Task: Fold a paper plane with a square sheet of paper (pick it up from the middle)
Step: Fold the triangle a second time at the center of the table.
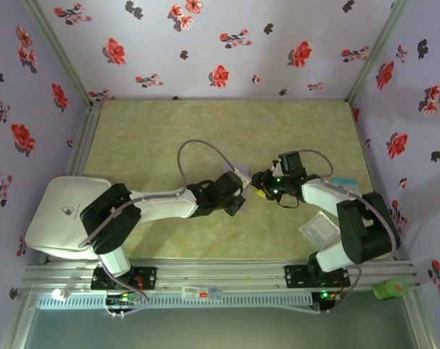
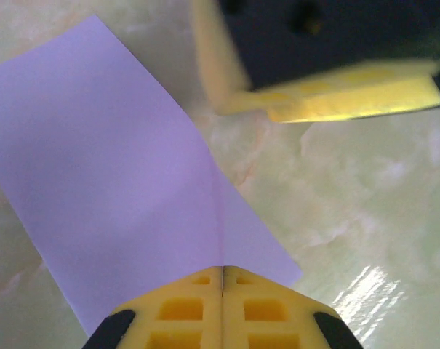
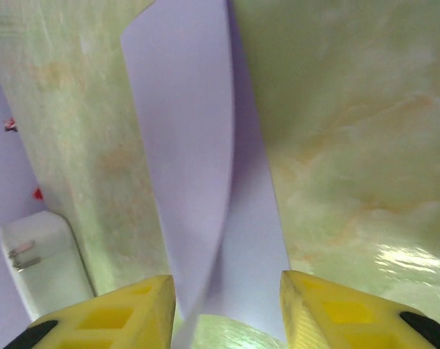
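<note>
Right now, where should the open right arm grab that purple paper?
Probably the paper, at the end nearest the right arm, on the lifted flap, coming in along the table. That end lies between the open right jaws, the flap stands off the table, and the left jaws pin another edge.

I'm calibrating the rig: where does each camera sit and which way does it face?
Top: above and behind the arms, looking down on the table; both arms, left gripper and right gripper close together.
Left wrist: on the left arm, facing down over its shut fingers pinching the paper.
Right wrist: on the right arm, looking past its open fingers along the paper.
Both wrist views share the paper and table.
</note>
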